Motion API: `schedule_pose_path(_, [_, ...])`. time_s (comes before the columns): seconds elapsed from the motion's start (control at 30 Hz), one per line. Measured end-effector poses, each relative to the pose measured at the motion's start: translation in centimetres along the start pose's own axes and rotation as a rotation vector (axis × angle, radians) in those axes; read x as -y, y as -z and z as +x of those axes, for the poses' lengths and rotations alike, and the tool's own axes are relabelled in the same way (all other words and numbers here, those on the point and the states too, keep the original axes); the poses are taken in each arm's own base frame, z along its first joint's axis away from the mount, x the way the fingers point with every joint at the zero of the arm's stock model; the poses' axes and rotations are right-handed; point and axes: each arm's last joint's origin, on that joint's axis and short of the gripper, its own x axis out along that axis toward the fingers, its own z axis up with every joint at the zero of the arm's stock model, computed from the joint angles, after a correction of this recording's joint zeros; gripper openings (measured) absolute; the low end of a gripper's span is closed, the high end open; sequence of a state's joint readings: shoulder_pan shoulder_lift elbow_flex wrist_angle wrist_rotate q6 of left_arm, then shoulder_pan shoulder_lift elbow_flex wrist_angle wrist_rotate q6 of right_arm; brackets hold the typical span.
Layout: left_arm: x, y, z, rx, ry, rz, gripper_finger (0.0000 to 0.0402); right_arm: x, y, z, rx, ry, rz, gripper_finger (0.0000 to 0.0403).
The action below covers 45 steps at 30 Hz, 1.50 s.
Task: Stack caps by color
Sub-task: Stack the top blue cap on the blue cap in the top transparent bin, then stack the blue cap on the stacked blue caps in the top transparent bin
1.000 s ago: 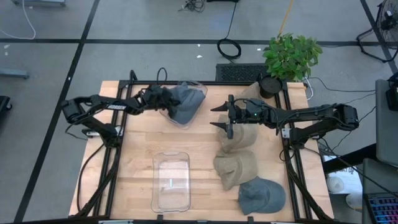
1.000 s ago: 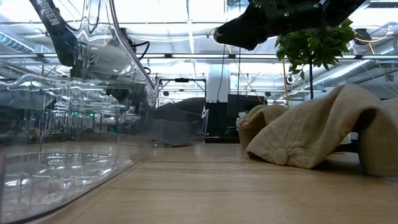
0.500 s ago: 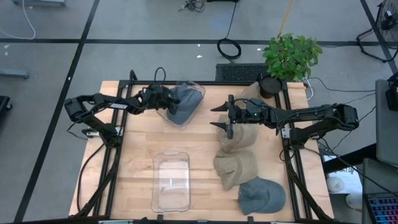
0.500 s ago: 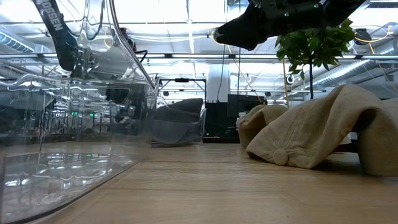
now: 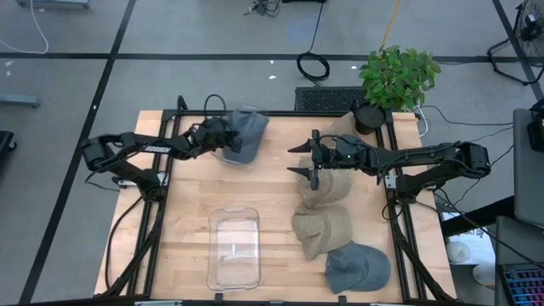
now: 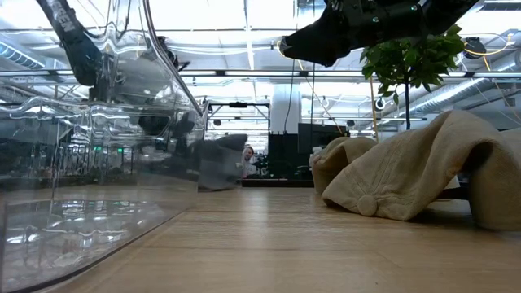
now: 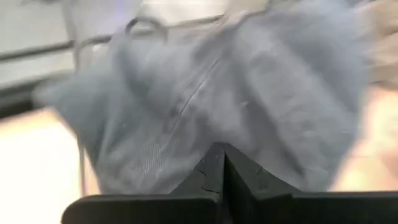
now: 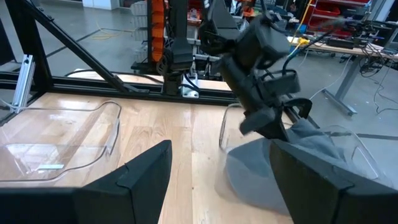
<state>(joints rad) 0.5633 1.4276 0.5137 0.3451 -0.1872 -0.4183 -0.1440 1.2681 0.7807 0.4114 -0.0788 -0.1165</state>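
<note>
High view showed the left pincer [image 5: 223, 136] pinched on a slate blue-grey cap [image 5: 246, 134] at the surface's [image 5: 191, 221] far edge, inside a clear bin [image 5: 228, 154]. The right pincer [image 5: 303, 159] hung spread above the tan caps [image 5: 323, 208]; another grey cap [image 5: 357, 268] lay nearest the front edge.

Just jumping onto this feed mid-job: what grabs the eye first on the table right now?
The left gripper at the table's far left, shut on a blue-grey cap at a clear bin. On the right side a run of tan caps leads to another blue-grey cap at the near edge, with the open right gripper hanging above the farthest tan cap.
</note>
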Motion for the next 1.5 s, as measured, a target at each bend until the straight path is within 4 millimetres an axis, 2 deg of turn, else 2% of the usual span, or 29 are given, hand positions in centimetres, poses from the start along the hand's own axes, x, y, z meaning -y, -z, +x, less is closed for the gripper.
schedule_pose_path(0.23, [2.5,-2.3,-2.6,0.044,0.077,0.149,0.0005,0.0,0.0,0.0,-0.005,-0.001,0.0,0.0256])
schedule_pose_path(0.4, [3.2,-2.0,-3.8,-0.163,0.184,0.333,0.0003,0.0,0.0,0.0,-0.004,-0.001,0.0,0.0256])
schedule_pose_path(0.53, [3.7,-1.2,-4.1,-0.246,0.316,0.405,0.0004,0.0,0.0,0.0,-0.004,-0.001,-0.002,0.0256])
schedule_pose_path(0.83, [4.6,-0.8,-5.0,-0.258,0.357,0.46,0.0003,0.0,0.0,0.0,-0.004,-0.002,-0.001,0.0256])
schedule_pose_path(1.17, [4.1,0.3,-5.5,-0.419,0.355,0.411,0.0006,-0.1,0.0,0.0,-0.004,-0.003,0.0,0.0256])
schedule_pose_path(1.5, [4.6,0.8,-5.8,-0.495,0.459,0.334,0.0009,-0.1,0.0,0.0,-0.004,-0.003,-0.001,0.0256])
